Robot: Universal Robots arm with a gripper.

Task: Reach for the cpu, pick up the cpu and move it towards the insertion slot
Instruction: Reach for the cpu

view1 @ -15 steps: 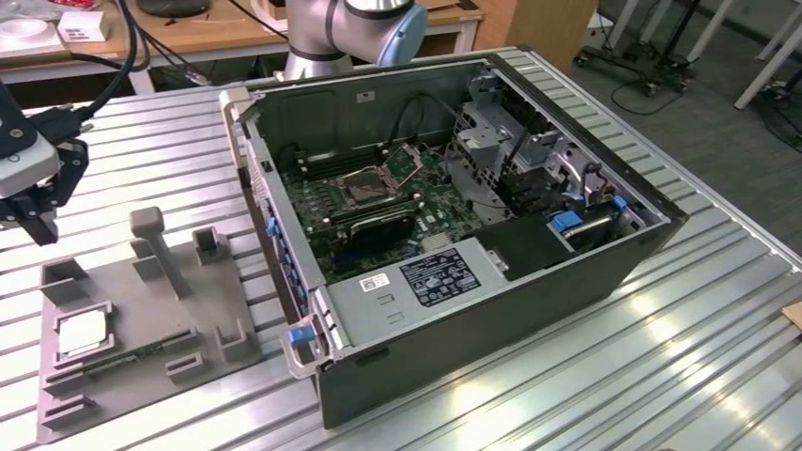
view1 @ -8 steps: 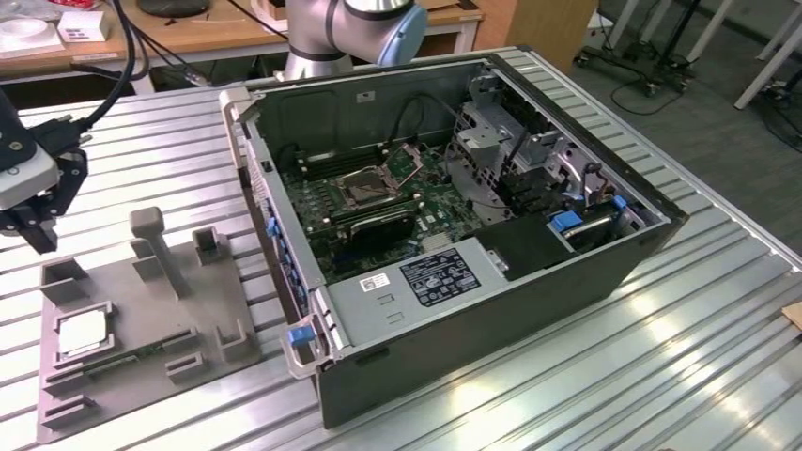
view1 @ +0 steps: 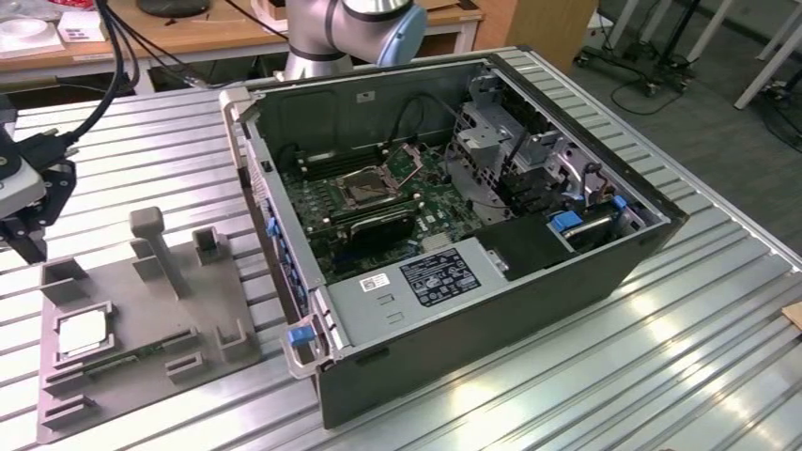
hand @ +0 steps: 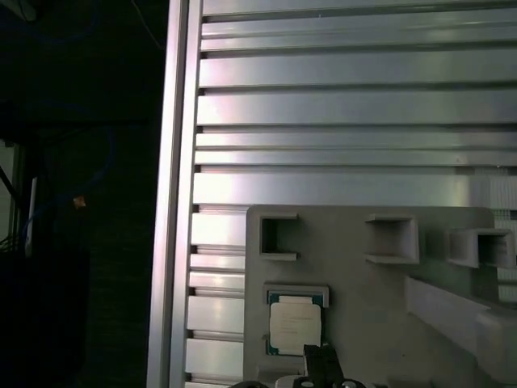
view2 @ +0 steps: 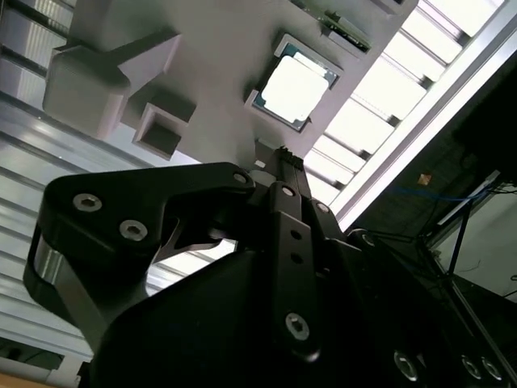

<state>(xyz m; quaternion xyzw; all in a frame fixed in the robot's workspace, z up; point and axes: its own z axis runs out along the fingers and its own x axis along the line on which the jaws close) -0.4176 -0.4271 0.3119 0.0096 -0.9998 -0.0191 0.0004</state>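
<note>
The arm [view1: 329, 33] is silver-grey with a pale blue joint cap [view1: 398, 38]. Its gripper [view2: 273, 162] is matte black, dotted with silver socket screws [view2: 296, 326]; black cables [view1: 115, 56] run to it.

The gripper [view1: 24, 240] hangs at the exterior view's far left, black, with its jaws pointing straight down. Directly above the jaws sits the pale grey wrist housing [view1: 13, 180], and dark cables [view1: 111, 66] climb away from it. Well apart from the jaws, at the exterior view's top centre, the arm's base column [view1: 314, 42] stands upright, grey with a blue joint cap [view1: 398, 36]. In the second wrist view the black linkage [view2: 133, 230] spreads behind the jaw tips
</note>
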